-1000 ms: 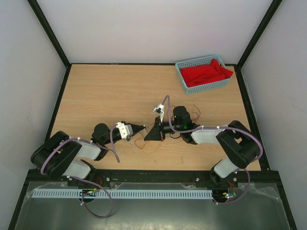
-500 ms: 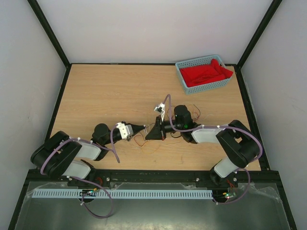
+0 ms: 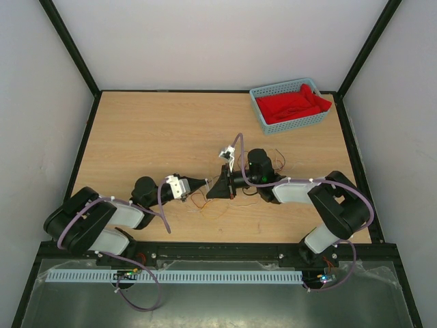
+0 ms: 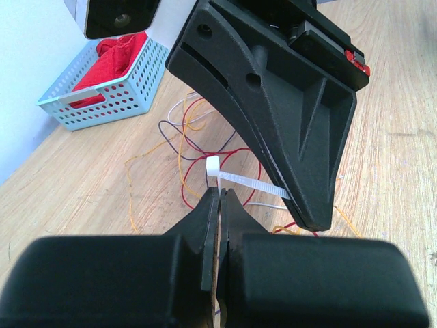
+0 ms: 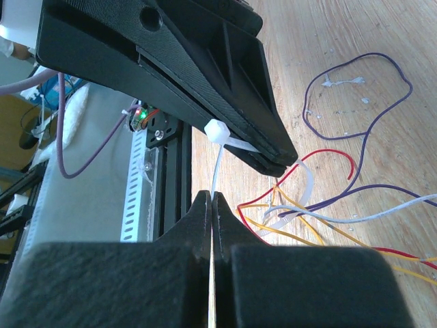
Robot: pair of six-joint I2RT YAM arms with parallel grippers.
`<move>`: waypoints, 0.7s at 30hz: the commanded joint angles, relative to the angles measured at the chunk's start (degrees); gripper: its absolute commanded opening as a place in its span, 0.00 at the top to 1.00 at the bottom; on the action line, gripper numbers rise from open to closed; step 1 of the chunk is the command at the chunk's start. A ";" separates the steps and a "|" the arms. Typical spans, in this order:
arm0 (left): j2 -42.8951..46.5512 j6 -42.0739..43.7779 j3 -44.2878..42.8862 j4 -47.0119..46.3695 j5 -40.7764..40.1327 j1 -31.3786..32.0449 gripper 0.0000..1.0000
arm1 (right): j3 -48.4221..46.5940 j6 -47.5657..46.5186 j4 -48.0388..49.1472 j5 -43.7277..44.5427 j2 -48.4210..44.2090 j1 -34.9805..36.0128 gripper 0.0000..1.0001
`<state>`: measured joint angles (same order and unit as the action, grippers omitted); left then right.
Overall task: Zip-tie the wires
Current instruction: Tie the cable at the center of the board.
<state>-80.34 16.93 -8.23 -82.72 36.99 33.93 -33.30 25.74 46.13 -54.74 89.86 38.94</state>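
Top external view: a pale wooden table (image 3: 150, 137) carries two black-and-white arms, the left arm (image 3: 102, 219) and the right arm (image 3: 328, 205), which reach inward until their tips almost meet near the table's middle. At the far right corner stands a light blue perforated plastic basket (image 3: 295, 123) holding a crumpled red cloth (image 3: 290, 106).

The left gripper (image 4: 220, 199) has its black fingers pressed together, pinching a thin white plastic zip tie (image 4: 213, 166) just below its square head. The right gripper (image 5: 210, 201) is likewise clamped tight, nipping the tie's strap.

The wires (image 5: 273, 205), thin red, orange and dark strands, lie loosely curled on the table beneath and beside the two gripper tips. A few loops trail towards the right arm's wrist.
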 commanded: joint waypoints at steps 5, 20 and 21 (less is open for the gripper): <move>-0.17 0.95 -0.39 -2.10 -0.12 0.65 1.00 | -1.25 -0.58 -0.38 -0.76 -0.80 -0.44 1.00; -0.56 1.21 -0.62 -2.10 -0.41 0.96 1.00 | -1.27 -1.00 -1.13 -1.16 -1.54 -1.24 1.00; -0.63 1.18 -0.72 -2.10 -0.35 0.96 1.00 | -1.27 -0.91 -1.06 -1.21 -1.49 -1.23 1.00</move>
<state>-80.55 17.45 -8.23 -82.78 35.99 34.50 -33.30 25.45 44.99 -54.76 89.43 37.93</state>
